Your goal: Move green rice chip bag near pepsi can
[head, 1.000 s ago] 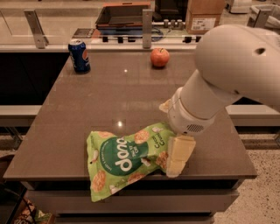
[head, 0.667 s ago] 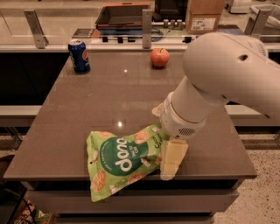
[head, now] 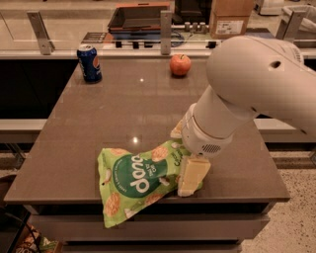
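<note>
The green rice chip bag (head: pixel 136 180) lies flat near the table's front edge, with its lower left corner hanging over the edge. The pepsi can (head: pixel 89 63) stands upright at the far left corner, far from the bag. My gripper (head: pixel 180 161) is at the bag's right end, low on the table. One cream finger (head: pixel 191 175) is in front of that end and the other finger (head: pixel 177 132) is behind it. The jaws stand apart with the bag's end between them. The arm hides the bag's right tip.
A red apple (head: pixel 180 64) sits at the far middle of the brown table (head: pixel 133 106). A counter with a cardboard box (head: pixel 229 17) and a dark tray (head: pixel 138 15) runs behind the table. My big white arm (head: pixel 256 79) covers the table's right side.
My arm and gripper have moved left, so the fingers now straddle the bag's right end. The bag, can and apple have not moved.
</note>
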Motion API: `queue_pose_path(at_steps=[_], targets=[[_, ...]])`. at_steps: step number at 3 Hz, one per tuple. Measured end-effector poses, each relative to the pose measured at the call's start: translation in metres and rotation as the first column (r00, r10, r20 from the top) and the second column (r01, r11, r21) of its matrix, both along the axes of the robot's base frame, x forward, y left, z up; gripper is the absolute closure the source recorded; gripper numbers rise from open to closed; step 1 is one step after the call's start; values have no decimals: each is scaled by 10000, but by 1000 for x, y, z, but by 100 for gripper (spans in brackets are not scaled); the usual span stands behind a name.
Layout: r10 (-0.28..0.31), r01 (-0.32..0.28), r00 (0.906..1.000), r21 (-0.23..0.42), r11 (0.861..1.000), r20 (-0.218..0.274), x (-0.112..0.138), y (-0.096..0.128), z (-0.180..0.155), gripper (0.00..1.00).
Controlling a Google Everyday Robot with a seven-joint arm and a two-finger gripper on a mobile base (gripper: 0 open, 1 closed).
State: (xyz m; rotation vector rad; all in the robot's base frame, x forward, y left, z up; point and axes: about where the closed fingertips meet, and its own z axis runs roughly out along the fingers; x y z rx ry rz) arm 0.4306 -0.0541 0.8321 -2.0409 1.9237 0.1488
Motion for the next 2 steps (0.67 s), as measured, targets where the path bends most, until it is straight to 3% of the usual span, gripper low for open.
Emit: queue_pose_path(at_steps=[2], targets=[[17, -17, 10000, -21, 10000, 41, -1, 1, 2, 87]])
